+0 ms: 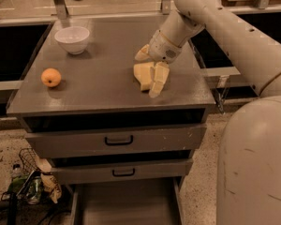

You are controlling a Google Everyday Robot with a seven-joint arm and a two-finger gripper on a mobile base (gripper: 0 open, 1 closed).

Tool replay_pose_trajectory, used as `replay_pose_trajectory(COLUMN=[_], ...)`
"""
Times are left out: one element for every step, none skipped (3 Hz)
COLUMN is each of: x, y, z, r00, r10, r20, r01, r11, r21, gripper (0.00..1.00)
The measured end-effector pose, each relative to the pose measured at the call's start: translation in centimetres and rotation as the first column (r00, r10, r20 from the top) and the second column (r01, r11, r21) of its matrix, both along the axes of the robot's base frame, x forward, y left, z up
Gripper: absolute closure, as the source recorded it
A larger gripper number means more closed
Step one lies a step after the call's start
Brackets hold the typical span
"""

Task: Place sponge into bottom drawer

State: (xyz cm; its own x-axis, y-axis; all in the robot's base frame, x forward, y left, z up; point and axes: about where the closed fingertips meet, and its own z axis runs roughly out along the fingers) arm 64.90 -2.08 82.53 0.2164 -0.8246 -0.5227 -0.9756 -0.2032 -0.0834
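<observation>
The step in hand looks like securing the sponge (141, 74) on the worktop (98, 86). The claw (152, 74) should close squarely across the foam's middle, lift straight up, then swing to the near, open bottom drawer (126, 205). The sponge lies right of the worktop's centre, touching the claw. The claw is not yet clenched on it.
</observation>
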Motion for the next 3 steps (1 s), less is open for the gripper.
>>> replay_pose_trajectory(x=[0.0, 0.0, 0.0], y=[0.0, 0.0, 0.0], z=[0.0, 0.0, 0.0], r00=[1.0, 1.0, 1.0], r10=[0.0, 0.0, 0.0], r20=[0.0, 0.0, 0.0], r01=[0.0, 0.0, 0.0], r11=[1.0, 1.0, 1.0], r21=[0.0, 0.0, 0.0], gripper=[0.19, 0.42, 0.73])
